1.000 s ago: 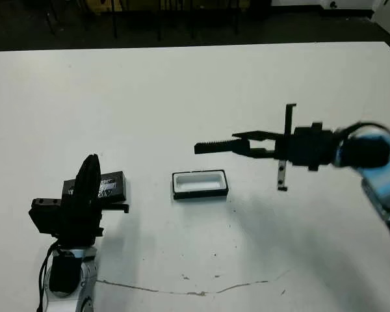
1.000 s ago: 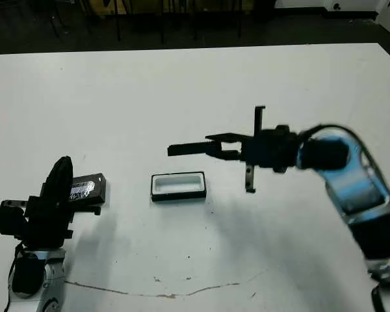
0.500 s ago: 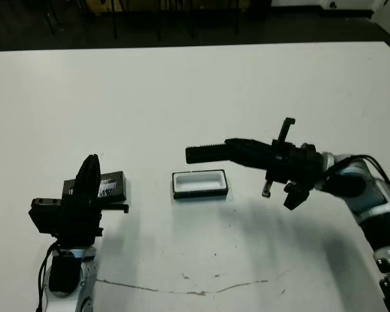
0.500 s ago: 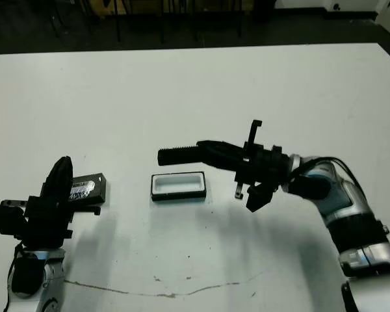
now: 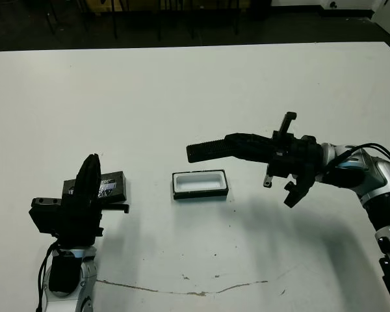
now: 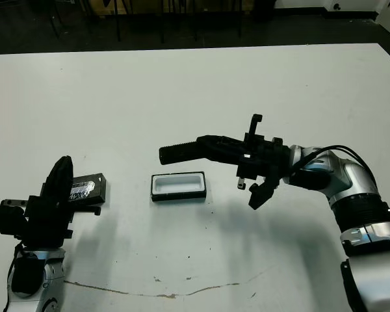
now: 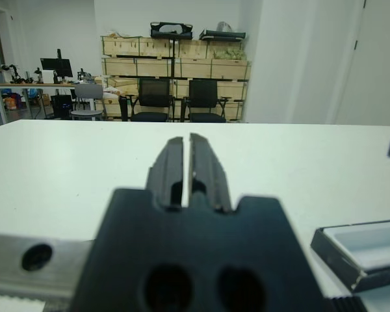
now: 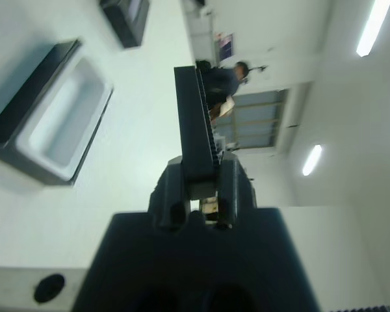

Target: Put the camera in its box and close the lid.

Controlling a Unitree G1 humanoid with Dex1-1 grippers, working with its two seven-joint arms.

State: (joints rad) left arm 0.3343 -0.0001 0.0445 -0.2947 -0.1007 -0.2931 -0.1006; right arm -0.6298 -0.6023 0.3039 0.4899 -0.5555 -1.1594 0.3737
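The camera, a flat black block, hangs above the table just beyond the box, level and pointing to picture left. My right gripper is shut on its end; the right wrist view shows the camera edge-on between both fingers. The box, a small tray with white lining, lies open in the middle of the table. The lid, a black slab with a shiny label, lies at the left. My left gripper points forward, about level and shut, beside the lid, holding nothing.
A thin crack line runs across the white table near its front. Chairs and stacked crates stand beyond the far edge. The box also shows at the edge of the left wrist view.
My right wrist has rolled and the forearm has dropped lower; the camera has shifted slightly left, still held above the box's far side. The left arm, lid and box have not moved.
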